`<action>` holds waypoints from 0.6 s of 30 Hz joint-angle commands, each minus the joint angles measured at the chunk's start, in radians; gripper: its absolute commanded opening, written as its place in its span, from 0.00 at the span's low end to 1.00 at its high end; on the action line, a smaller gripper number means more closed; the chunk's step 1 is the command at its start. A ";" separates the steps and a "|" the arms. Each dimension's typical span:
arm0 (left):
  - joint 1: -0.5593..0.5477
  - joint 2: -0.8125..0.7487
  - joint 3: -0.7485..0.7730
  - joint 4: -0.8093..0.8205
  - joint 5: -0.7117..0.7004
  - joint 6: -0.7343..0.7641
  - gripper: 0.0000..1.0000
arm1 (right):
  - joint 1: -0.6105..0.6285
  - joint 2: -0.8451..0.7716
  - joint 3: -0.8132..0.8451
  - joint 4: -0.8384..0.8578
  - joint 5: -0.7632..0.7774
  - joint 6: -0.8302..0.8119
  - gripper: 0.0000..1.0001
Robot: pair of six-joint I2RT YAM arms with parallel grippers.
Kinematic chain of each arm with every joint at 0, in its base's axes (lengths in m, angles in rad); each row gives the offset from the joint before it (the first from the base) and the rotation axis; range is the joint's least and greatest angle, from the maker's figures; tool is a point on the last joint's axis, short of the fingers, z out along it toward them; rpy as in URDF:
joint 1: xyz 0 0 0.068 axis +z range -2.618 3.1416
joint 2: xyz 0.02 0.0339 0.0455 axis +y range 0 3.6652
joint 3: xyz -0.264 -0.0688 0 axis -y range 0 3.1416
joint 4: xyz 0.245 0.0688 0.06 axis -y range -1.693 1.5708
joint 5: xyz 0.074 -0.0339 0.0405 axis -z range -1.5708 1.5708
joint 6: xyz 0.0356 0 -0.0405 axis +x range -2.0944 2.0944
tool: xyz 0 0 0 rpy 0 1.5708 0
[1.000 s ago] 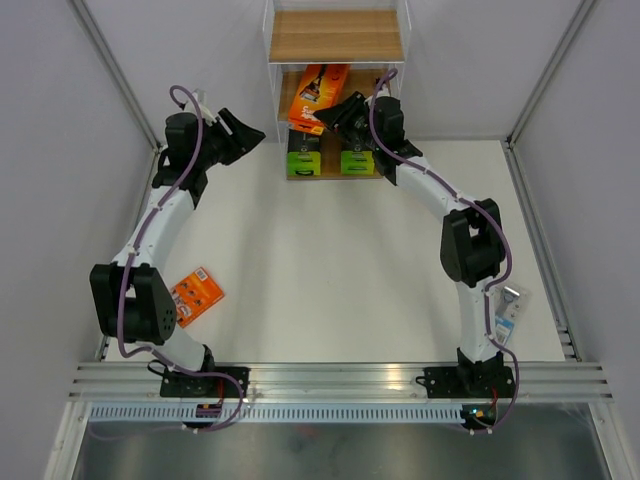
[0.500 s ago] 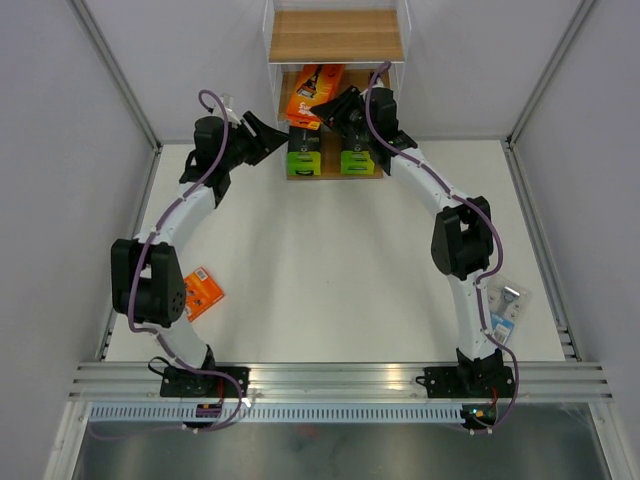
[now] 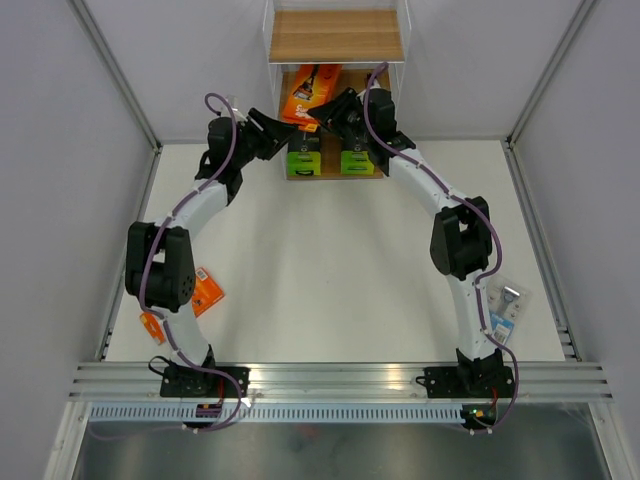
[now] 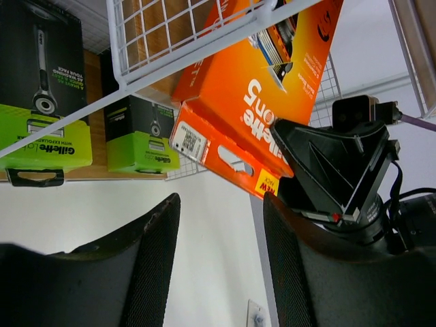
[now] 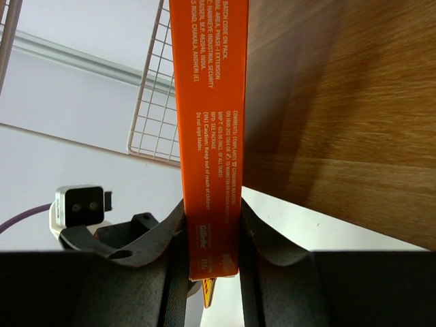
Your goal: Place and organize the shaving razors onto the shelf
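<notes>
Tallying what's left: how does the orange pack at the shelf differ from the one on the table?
The shelf pack is clamped in the right gripper; the table pack lies ungripped. The shelf pack is tilted; the table pack lies flat. Both are orange.

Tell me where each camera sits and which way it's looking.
Top external: above and behind the robot, looking down on the table and shelf; both arms show whole.
Left wrist: on its arm, facing the shelf from low down; the open left hand shows.
Right wrist: on its arm, looking along the orange pack; the right hand clamps it.
Shared: all three show the orange pack.
</notes>
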 commanded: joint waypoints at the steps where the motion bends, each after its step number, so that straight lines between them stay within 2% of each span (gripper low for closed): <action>1: -0.015 0.040 0.072 0.070 -0.034 -0.070 0.57 | 0.008 0.014 0.042 0.017 -0.033 0.000 0.13; 8: -0.018 0.099 0.103 0.138 -0.062 -0.124 0.54 | 0.011 0.005 0.031 0.025 -0.050 0.020 0.13; 11: -0.020 0.123 0.132 0.136 -0.052 -0.137 0.49 | 0.011 0.010 0.034 0.030 -0.053 0.023 0.14; 14: -0.023 0.139 0.144 0.159 -0.052 -0.156 0.39 | 0.011 0.031 0.052 0.031 -0.072 0.031 0.14; 17: -0.029 0.152 0.146 0.193 -0.052 -0.177 0.24 | 0.011 0.045 0.068 0.025 -0.076 0.033 0.14; 18: -0.032 0.157 0.147 0.200 -0.051 -0.185 0.22 | 0.011 0.045 0.069 0.025 -0.076 0.031 0.15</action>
